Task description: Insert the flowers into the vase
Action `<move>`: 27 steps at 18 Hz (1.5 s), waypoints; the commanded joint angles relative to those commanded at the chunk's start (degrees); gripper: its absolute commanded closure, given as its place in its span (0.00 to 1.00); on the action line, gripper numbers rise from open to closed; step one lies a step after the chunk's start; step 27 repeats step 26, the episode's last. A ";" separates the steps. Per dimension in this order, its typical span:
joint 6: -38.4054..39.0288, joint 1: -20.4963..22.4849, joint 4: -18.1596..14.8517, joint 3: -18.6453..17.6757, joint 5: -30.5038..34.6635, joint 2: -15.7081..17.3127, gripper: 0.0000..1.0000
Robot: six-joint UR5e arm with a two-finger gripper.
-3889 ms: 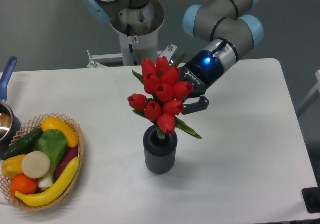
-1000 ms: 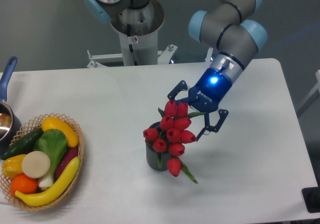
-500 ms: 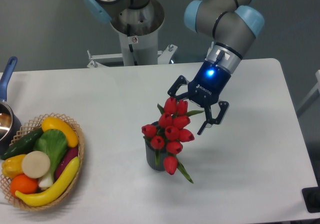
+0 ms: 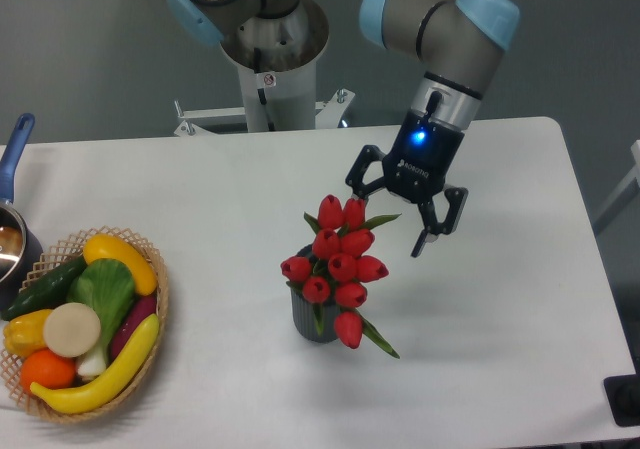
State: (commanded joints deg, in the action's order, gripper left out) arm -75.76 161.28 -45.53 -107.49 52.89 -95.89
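Note:
The red tulip flowers (image 4: pixel 338 265) stand with their stems in the dark grey ribbed vase (image 4: pixel 311 318) at the table's middle. The bunch leans to the right and front, and one bud hangs low over the vase's right side. The blooms hide most of the vase's mouth. My gripper (image 4: pixel 396 220) is open and empty, just above and to the right of the flowers, with its fingers spread and clear of the buds.
A wicker basket (image 4: pixel 153 314) of plastic fruit and vegetables sits at the left front. A metal pot with a blue handle (image 4: pixel 14 144) is at the left edge. The arm's base (image 4: pixel 272 44) stands behind the table.
The gripper has come down and let go of the flowers. The flowers have settled lower in the vase, leaning to the right.

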 joint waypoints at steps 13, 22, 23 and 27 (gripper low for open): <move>-28.36 3.95 -15.18 6.14 26.82 7.74 0.00; -41.56 11.60 -30.93 13.27 27.00 8.36 0.00; -41.92 11.69 -31.11 13.45 26.91 8.36 0.00; -41.92 11.61 -31.38 13.28 26.83 8.36 0.00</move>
